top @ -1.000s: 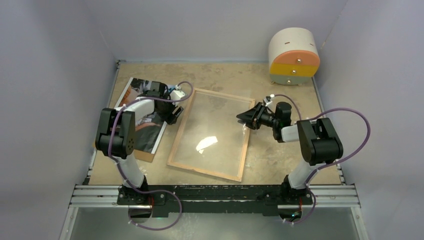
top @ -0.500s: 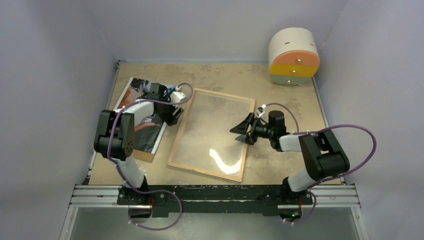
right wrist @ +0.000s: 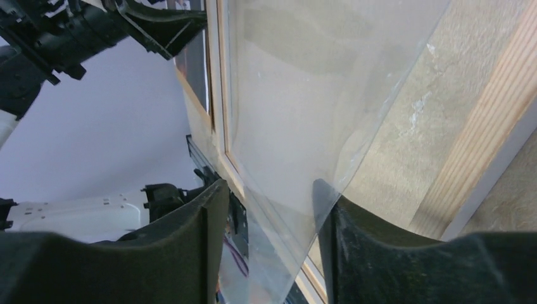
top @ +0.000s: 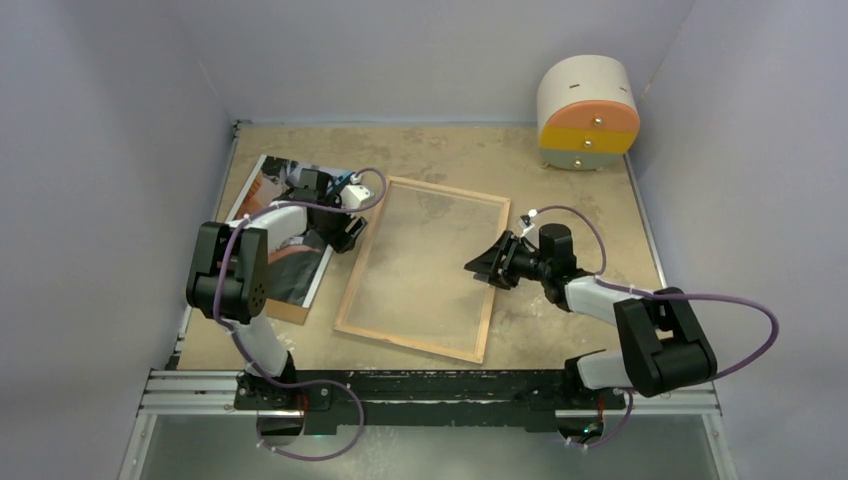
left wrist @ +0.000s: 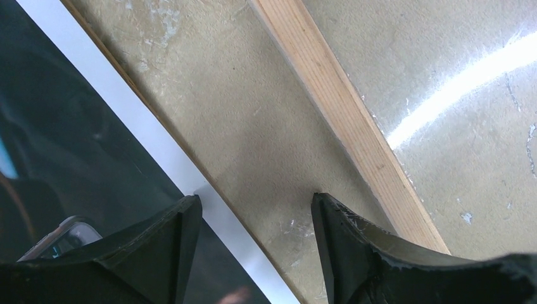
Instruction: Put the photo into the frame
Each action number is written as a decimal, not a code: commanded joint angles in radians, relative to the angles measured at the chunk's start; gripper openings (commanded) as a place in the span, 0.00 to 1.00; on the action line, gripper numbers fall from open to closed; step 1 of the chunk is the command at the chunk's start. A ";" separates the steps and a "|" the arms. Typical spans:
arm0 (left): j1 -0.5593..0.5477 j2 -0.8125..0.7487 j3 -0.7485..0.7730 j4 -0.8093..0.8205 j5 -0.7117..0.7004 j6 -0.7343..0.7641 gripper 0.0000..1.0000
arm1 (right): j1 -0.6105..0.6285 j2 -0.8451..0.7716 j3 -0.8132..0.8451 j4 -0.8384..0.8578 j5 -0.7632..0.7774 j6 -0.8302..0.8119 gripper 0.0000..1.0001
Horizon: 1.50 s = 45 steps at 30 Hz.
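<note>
Left pincer (left wrist: 254, 198) stands open, its two black, scuffed, wedge-shaped fingers apart. One finger sits over the photo (left wrist: 63, 145), the other over bare tabletop (top: 450, 150) just short of the frame (top: 408, 343). I cannot tell whether the finger touches the print.

Right pincer (right wrist: 271, 183) is open too, at the frame's 3 o'clock rail. The thin edge of the glass pane (right wrist: 285, 95) crosses the gap between its fingers. I cannot tell whether either finger touches it.

At the middle of the tabletop lies the frame, a thin rectangle with its long sides running from 7 to 1 o'clock. Its pale, straight-grained wooden face is turned up. In the right wrist view a silver-white strip shows along the outer side of the rail. The pane is clear and smooth, with a few pale smears, and the tabletop shows through it. In that same view the pane's edge is a bright line apart from the wooden rail.

At 9 o'clock of the frame and just beside it, the photo lies flat. It is glossy paper with a white border (left wrist: 145, 137) around a dark picture of bluish-black and reddish-brown patches. It rests on a plain brown hardboard sheet (top: 285, 312), whose edge shows as a thin line along the border. The left arm crosses part of the print.

Mottled beige covers the matt tabletop. At 1 o'clock, well apart from the frame, stands a cream drum-shaped drawer unit (top: 588, 110). Its flat face is banded orange, yellow and pale green, each band with a small knob.
</note>
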 commanded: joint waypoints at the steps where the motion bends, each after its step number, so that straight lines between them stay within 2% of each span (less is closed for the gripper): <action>1: -0.007 0.053 -0.073 -0.164 0.062 -0.012 0.65 | 0.020 -0.002 0.038 -0.018 0.043 -0.025 0.49; 6: -0.007 0.059 -0.078 -0.162 0.064 -0.008 0.64 | 0.070 0.013 0.057 -0.010 0.103 -0.051 0.36; 9: -0.007 0.059 -0.080 -0.163 0.064 -0.003 0.63 | 0.080 -0.001 0.084 -0.062 0.147 -0.090 0.34; 12: -0.007 0.060 -0.078 -0.162 0.064 -0.002 0.63 | 0.080 -0.024 0.118 -0.120 0.188 -0.136 0.39; 16: -0.007 0.068 -0.072 -0.163 0.069 -0.004 0.62 | 0.080 -0.021 0.142 -0.114 0.198 -0.141 0.55; 19: -0.007 0.069 -0.072 -0.163 0.073 -0.003 0.61 | 0.080 0.002 0.162 -0.112 0.189 -0.125 0.58; 21: -0.007 0.069 -0.074 -0.163 0.070 -0.001 0.61 | 0.080 0.003 0.153 -0.064 0.188 -0.093 0.53; 28: -0.007 0.068 -0.078 -0.162 0.080 0.000 0.59 | 0.080 -0.041 0.132 0.007 0.209 -0.051 0.17; 32: -0.007 0.072 -0.080 -0.159 0.084 -0.001 0.58 | 0.084 -0.071 0.116 0.049 0.203 -0.043 0.01; 40: -0.007 0.071 -0.081 -0.160 0.081 0.001 0.57 | 0.108 -0.107 0.094 0.157 0.181 -0.028 0.00; 45: -0.007 0.073 -0.080 -0.161 0.084 0.001 0.57 | 0.117 -0.096 0.055 0.301 0.168 0.072 0.00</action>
